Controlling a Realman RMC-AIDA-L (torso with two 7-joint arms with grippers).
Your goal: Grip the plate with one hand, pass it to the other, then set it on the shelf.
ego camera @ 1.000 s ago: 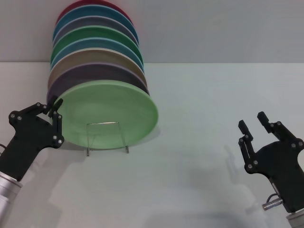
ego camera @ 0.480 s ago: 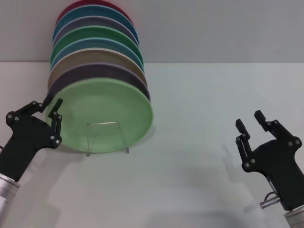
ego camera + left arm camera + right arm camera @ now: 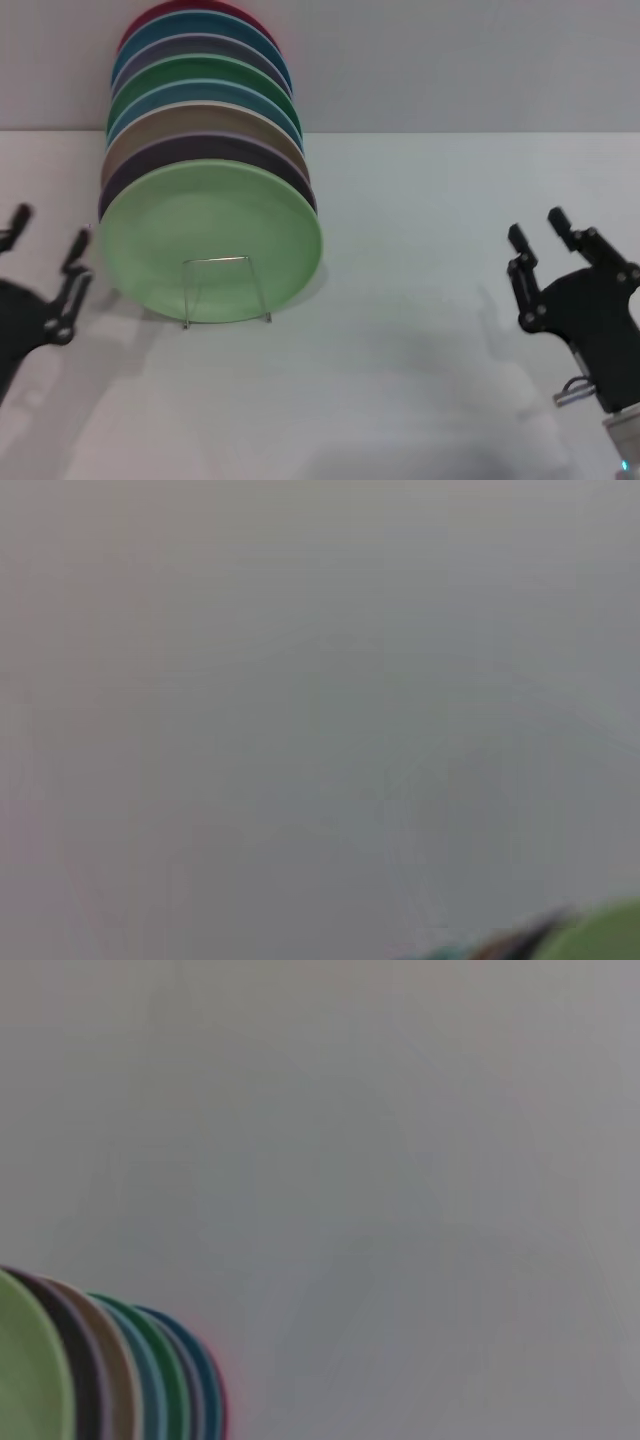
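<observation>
1. Two grippers hang over the table (image 3: 420, 330), jaws apart and empty.
2. Left gripper (image 3: 45, 240) sits just beside the mint-green plate (image 3: 212, 242), not touching.
3. Plate stands upright in the wire shelf (image 3: 225, 292), fronting the plate stack (image 3: 200, 100).
4. Right gripper (image 3: 538, 228) is well apart.

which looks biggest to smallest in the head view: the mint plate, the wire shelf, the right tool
1. The plate, clearly the largest.
2. The right tool, though it sits nearer the camera, so its rank is unsure.
3. The shelf, of which only the front loop shows before the plate.
</observation>
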